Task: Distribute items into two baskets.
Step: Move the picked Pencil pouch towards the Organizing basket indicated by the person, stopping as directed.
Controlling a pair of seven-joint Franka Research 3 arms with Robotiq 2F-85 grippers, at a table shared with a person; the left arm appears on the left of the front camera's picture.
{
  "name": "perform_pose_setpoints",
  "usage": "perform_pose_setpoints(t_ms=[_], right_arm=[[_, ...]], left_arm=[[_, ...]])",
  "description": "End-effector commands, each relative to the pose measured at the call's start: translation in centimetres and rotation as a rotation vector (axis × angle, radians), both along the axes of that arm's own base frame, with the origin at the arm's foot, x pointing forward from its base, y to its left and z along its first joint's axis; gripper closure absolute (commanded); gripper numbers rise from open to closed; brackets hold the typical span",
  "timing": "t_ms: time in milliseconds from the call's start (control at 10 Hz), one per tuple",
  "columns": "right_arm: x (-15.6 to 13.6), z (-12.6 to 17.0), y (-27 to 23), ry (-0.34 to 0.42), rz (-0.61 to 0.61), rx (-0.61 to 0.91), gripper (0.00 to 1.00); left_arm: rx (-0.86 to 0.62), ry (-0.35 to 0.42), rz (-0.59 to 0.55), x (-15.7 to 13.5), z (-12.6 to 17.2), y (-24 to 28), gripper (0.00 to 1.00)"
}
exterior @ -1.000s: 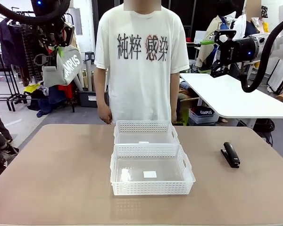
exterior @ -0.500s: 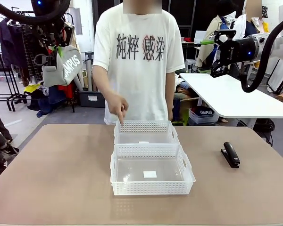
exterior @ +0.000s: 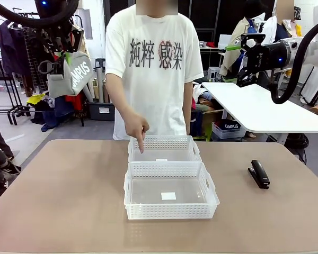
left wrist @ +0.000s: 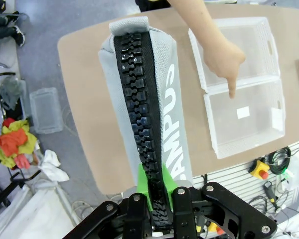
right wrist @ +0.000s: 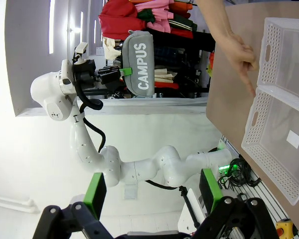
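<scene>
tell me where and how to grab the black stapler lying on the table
Take the stapler across its narrow body near the middle, coming straight down from above. It lies flat on the table, right of the near basket, long axis pointing roughly away from the robot, so its two long sides are free. The open right end effector is probably the nearer one.

Left gripper [left wrist: 154, 183] raised high, pointing down, jaws clamped on the pouch [left wrist: 164, 99] hanging below it. Right gripper [exterior: 235, 64] also raised, held level, aimed toward the left one, fingers spread wide
</scene>
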State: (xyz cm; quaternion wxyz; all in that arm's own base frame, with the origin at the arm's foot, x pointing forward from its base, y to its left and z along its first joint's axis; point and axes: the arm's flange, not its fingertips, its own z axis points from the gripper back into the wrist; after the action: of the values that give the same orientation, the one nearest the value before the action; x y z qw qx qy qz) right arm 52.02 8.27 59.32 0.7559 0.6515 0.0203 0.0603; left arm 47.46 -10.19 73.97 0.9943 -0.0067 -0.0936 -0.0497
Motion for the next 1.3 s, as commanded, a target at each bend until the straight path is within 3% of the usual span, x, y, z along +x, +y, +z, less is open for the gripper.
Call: perform_pose_setpoints(t_ms=[0, 800, 900, 1200], right_arm=[[-0.1, 0.3, 0.0, -0.006, 0.010, -0.013, 0.00], [-0.1, 0.3, 0.0, -0.006, 0.010, -0.013, 0.00], [-0.1, 0.3, 0.0, -0.006, 0.010, -0.013, 0.00], [-0.1, 0.3, 0.0, -0.006, 0.010, -0.013, 0.00]], left_arm=[[-0.003, -0.004, 0.002, -0.3, 0.1, 0.1, 1.00], [0.000, 0.000, 0.000, 0.0, 0.0, 0.0, 1.00], [0.029, 0.043, -0.090, 0.0, -0.1, -0.7, 1.00], [0.096, 0.048, -0.335, -0.4, 0.4, -2.9, 1.00]])
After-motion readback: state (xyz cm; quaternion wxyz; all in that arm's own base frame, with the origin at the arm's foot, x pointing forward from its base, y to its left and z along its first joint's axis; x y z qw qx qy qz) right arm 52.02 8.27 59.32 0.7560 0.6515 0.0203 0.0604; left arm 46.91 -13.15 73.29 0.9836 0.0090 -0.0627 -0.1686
